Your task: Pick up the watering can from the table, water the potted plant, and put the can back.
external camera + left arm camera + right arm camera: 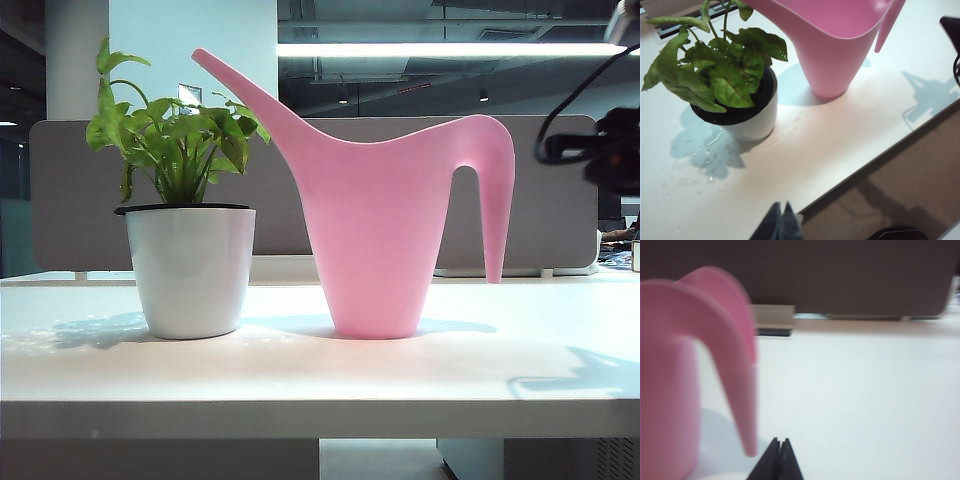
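Left hand (781, 220) hangs above the near edge of the surface (300, 375), its two dark fingertips pressed together with nothing between them; in the exterior view it cannot be seen. From its wrist camera it looks down on the potted plant (725, 85), and small water droplets (715, 157) glisten on the white top around the pot's shadow.

Furthest left on the surface stands the potted plant (185, 235): green leaves rising from a glossy white round pot with a thin black rim, upright. Just beside it, towards the middle, stands the watering can (375, 240), pink and smooth, upright on its narrow base and taller than the pot. Its long pointed spout slants up and over the leaves without touching them; its arched handle curves down on the far side from the plant and ends free above the surface. Pot and can stand close but apart.

Right hand (779, 460) is raised well over the surface beside the can's handle (735, 370), its dark fingertips closed together on nothing, near the handle's free end but not touching it. In the exterior view only a dark arm part (615, 150) with a looping cable (560, 110) shows at the right edge. A grey partition (560, 200) runs behind the surface.
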You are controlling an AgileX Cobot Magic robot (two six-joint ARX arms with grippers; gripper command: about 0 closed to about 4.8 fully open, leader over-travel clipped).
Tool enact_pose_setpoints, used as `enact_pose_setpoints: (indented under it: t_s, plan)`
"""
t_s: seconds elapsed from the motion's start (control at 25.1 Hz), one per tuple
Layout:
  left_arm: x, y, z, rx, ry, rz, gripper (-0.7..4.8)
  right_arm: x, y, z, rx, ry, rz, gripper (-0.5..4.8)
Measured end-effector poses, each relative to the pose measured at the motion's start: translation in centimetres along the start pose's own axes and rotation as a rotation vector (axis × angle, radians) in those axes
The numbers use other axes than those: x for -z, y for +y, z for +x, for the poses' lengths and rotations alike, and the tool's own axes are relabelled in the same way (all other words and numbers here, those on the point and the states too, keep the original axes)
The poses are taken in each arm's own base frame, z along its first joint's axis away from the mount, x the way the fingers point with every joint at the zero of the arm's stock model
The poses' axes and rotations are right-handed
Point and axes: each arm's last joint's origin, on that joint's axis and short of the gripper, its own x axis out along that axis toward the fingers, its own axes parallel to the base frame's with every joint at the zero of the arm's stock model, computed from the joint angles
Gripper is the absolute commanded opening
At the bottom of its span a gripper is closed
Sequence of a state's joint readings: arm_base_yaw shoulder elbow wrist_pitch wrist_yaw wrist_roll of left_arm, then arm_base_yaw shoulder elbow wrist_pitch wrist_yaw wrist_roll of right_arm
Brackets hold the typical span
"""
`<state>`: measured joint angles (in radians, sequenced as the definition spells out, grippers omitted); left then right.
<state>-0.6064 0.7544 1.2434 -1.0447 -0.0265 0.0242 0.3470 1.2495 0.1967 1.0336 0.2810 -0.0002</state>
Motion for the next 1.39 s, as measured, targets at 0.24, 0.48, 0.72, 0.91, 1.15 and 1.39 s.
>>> enact_pose_setpoints:
  t_s: [0.24,0.48,0.72,0.91,1.15,1.39]
  plan:
    - [0.0,0.0,0.0,0.000,0.000,0.000,0.03,2.1,1.2,0.9,-0.030,0.037,0.029,1.50]
    - [0.0,0.0,0.0,0.000,0.000,0.000,0.03,4.4,2.1,3.2,-0.093,0.045,0.044,2.22]
    - [0.0,0.0,0.0,0.000,0.000,0.000,0.03,3.7,2.9,5.3,-0.114,0.003,0.056,2.22]
    - [0.0,0.0,0.0,0.000,0.000,0.000,0.03,1.9,3.5,7.3,-0.116,-0.066,0.075,2.23]
    - [0.0,0.0,0.0,0.000,0.000,0.000,0.03,0.9,4.0,9.0,-0.115,-0.054,0.072,2.24]
    - [0.0,0.0,0.0,0.000,0.000,0.000,0.03,1.2,4.1,9.3,-0.110,-0.009,0.059,2.25]
